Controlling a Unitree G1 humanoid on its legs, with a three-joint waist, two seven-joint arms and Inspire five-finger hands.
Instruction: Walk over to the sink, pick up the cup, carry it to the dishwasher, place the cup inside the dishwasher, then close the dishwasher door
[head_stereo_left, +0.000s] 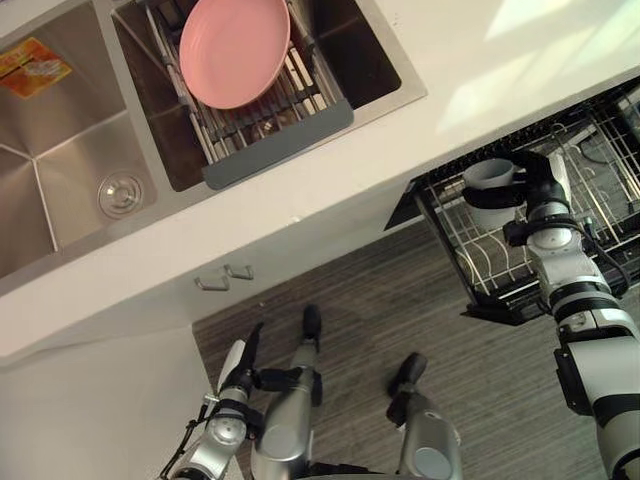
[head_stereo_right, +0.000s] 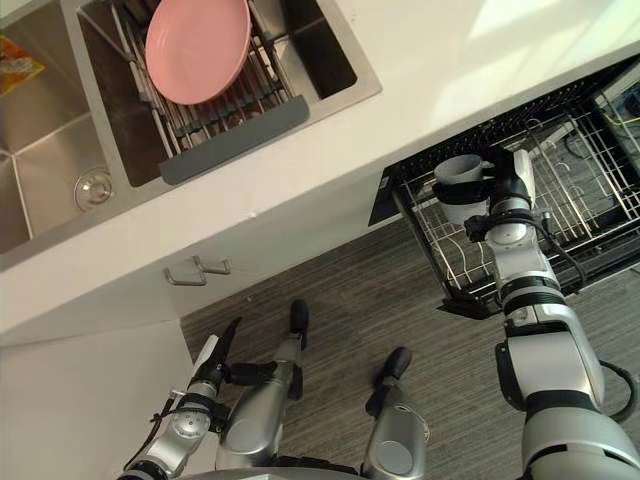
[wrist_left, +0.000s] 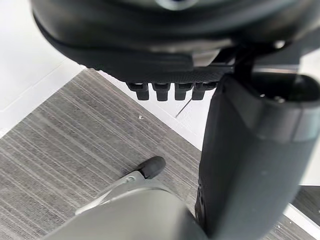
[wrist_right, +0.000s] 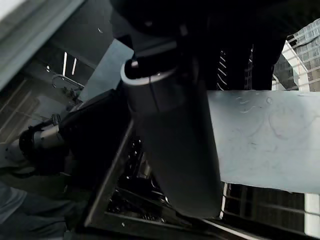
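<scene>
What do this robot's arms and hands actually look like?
Each arm is a chain of rounded silver-grey shells joined by black rings. The right hand and left hand are dark, with a row of slim fingers beside a thicker thumb. A white cover shows on the back of the left hand.

We see the sink (head_stereo_left: 60, 140) in brushed steel with a dull sheen. The pink plate (head_stereo_left: 235, 50) is smooth and glossy. The drying rack (head_stereo_left: 255, 125) has metal rods and a matt grey lip. The countertop (head_stereo_left: 450, 60) is smooth, matt white. The cup (head_stereo_left: 487, 175) looks matt pale grey, the dishwasher basket (head_stereo_left: 480, 265) is thin wire, and the floor (head_stereo_left: 480, 370) shows streaked grey stripes.
</scene>
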